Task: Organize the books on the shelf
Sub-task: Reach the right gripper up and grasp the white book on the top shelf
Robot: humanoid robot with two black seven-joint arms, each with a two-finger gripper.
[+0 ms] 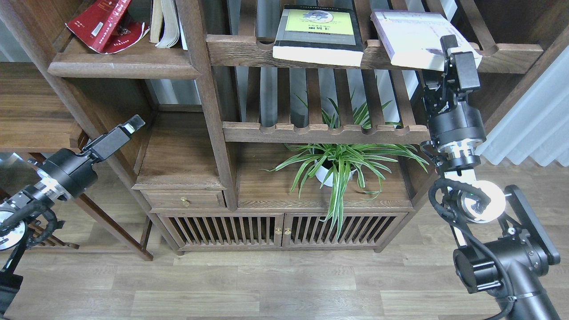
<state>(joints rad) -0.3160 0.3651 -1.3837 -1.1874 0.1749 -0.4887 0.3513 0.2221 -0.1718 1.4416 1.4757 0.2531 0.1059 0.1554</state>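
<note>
On the shelf (pixel 124 66) at top left the red book (pixel 104 26) lies beside some pale paperbacks; black book (pixel 318 33) and white book (pixel 415 38) remain on the rack. Right gripper (pixel 446 60) straddles the white book's front corner, grip unclear; left gripper (pixel 133 125) holds nothing, opening unclear.

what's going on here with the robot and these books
The robot's right gripper is up at the front edge of the white-lavender book lying on the slatted rack, jaws around its corner. The black book lies beside it. The red book leans on the solid shelf. The left gripper hangs idle.
</note>
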